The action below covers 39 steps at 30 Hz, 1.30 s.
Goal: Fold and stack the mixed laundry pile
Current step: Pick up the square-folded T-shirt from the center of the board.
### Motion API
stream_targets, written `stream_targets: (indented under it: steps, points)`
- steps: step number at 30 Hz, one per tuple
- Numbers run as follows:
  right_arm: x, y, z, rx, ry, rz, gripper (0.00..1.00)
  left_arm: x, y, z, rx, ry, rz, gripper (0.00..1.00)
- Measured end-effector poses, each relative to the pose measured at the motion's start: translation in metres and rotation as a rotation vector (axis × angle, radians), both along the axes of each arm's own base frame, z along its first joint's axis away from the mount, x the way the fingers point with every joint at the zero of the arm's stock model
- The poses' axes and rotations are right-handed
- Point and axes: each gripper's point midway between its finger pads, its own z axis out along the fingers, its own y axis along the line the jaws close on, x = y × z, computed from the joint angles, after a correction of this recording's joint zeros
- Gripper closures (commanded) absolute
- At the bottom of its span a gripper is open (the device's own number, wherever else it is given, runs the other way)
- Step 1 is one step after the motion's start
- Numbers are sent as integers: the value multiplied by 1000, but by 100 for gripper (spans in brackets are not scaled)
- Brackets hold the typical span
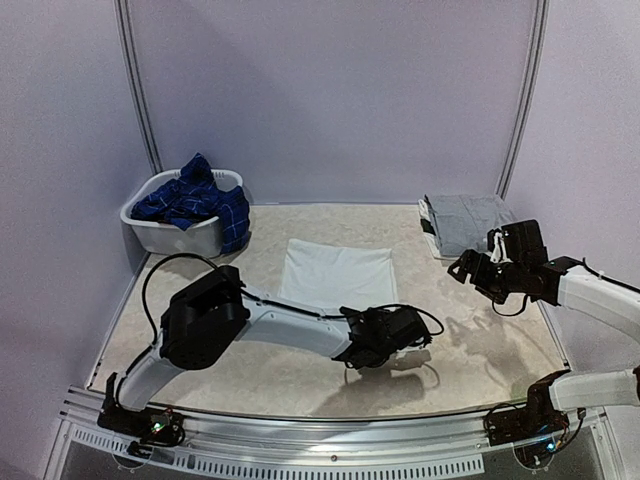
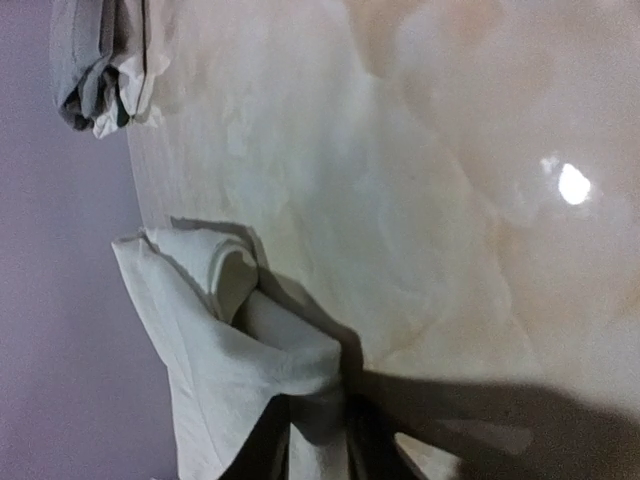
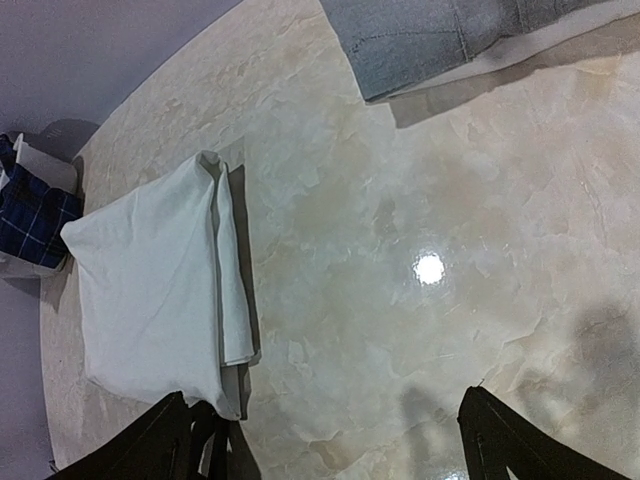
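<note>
A folded white garment point(image 1: 335, 275) lies flat mid-table. My left gripper point(image 1: 385, 340) reaches across to the garment's near right corner. In the left wrist view the dark fingers point(image 2: 262, 445) straddle a bunched fold of the white cloth point(image 2: 220, 350), and the left gripper point(image 2: 318, 440) is still closing on it. My right gripper point(image 1: 478, 270) hovers open at the right, nothing between its fingertips point(image 3: 168, 435); the white garment point(image 3: 150, 280) lies to its left. The rest of the laundry pile, a navy plaid shirt point(image 1: 195, 200), fills the basket.
The white basket point(image 1: 165, 238) stands at the back left. A folded grey garment point(image 1: 465, 220) lies at the back right, also seen as grey cloth point(image 3: 430, 40) and a grey stack point(image 2: 100, 60). Flat wall panels close the back.
</note>
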Motion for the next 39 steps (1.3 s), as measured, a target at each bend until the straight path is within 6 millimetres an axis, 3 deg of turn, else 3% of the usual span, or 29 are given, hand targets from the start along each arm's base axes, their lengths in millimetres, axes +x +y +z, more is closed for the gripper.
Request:
stream_targets:
  steps: [4,11,17,27,32,39]
  points:
    - [0,1,-4,-4,11,10,6,5,-1,-6,7,-14,1,100]
    - [1,8,-12,13,36,38,5,6,-2,-8,-26,-10,2,100]
    - [6,21,-10,69,32,81,1,1,11,3,-115,69,12,100]
    - [25,63,-19,199,50,158,1,1,23,51,-322,143,49,100]
    - [37,92,-30,256,81,193,1,-2,25,57,-367,167,54,100]
    - [54,117,-44,340,113,186,6,-8,30,61,-406,193,57,100]
